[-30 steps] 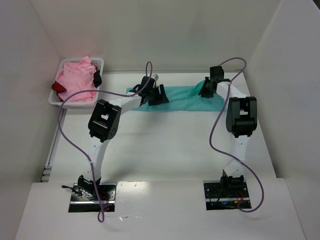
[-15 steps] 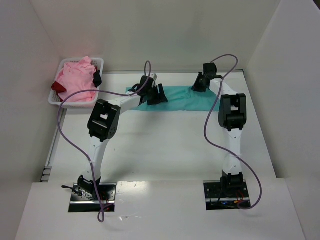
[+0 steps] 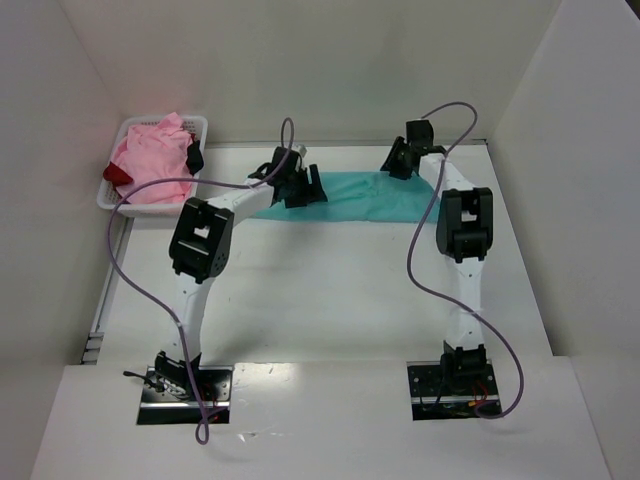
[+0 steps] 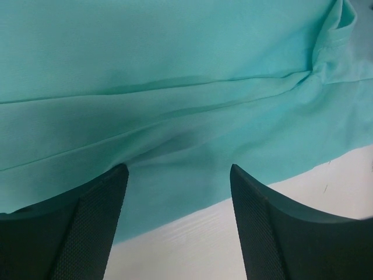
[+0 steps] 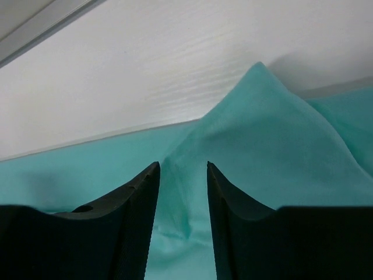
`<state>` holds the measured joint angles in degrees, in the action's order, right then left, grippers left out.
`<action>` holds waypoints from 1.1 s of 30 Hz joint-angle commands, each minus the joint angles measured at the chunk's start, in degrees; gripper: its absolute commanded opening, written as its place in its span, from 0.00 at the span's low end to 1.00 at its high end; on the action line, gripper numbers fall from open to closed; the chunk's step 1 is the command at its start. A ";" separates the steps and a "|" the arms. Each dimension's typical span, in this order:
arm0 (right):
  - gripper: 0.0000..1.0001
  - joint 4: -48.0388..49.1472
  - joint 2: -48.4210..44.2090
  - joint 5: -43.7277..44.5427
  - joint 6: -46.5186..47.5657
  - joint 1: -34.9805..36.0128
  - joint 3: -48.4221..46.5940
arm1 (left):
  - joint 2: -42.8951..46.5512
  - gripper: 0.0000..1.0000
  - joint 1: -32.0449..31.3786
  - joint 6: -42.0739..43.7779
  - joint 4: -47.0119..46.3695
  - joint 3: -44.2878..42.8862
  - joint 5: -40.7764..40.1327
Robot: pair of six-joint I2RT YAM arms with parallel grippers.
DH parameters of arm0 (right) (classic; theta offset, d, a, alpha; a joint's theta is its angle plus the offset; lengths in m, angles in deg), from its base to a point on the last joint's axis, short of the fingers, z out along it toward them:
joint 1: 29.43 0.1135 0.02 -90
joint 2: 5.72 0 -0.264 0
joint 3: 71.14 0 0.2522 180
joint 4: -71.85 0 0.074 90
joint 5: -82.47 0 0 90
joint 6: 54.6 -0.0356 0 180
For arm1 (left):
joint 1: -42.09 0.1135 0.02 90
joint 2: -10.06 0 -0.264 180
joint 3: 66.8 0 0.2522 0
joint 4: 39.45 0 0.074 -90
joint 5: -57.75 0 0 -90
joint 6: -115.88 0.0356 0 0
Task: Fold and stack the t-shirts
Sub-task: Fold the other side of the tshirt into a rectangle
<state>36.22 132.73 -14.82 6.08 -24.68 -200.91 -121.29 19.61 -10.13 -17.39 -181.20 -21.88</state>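
Table: white surface under both pincers; its near edge is cut off by the arm bases.
Teal t-shirt: lies as a long flat band on the table, running from under the left pincer to under the right pincer. Its far edge is visible between both wrists.
Basket: white lattice, well to the left of the left pincer, at the table's far corner.
Pink t-shirt: bunched in the basket, covering most of it.
Dark red t-shirt: only a small corner shows, at the basket's left side beneath the pink one.
Left pincer: jaws spread wide over the teal hem, nothing pinched.
Right pincer: jaws narrowly apart above a raised teal fold; cannot tell whether cloth is caught between them.
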 commanded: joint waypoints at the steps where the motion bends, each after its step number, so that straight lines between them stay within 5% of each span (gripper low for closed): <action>1: 0.45 1.82 -12.14 3.24 1.02 0.52 2.88 | 6.88 0.80 2.18 3.75 4.70 -3.85 -1.14; 8: 0.47 3.06 -26.12 7.90 1.64 0.52 21.49 | 11.64 0.94 6.83 7.44 6.47 -2.10 -4.56; 14: 0.37 0.33 -27.27 10.28 2.95 0.52 28.63 | 12.96 0.94 9.03 10.26 11.48 1.05 -10.36; 33: 0.40 2.36 -23.50 11.86 2.95 0.52 28.91 | 14.54 0.96 11.23 7.27 12.88 11.16 -12.13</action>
<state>37.14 108.25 -4.78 8.29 -24.68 -169.81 -109.01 30.08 -1.62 -5.74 -172.02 -33.35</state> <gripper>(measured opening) 0.401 0.957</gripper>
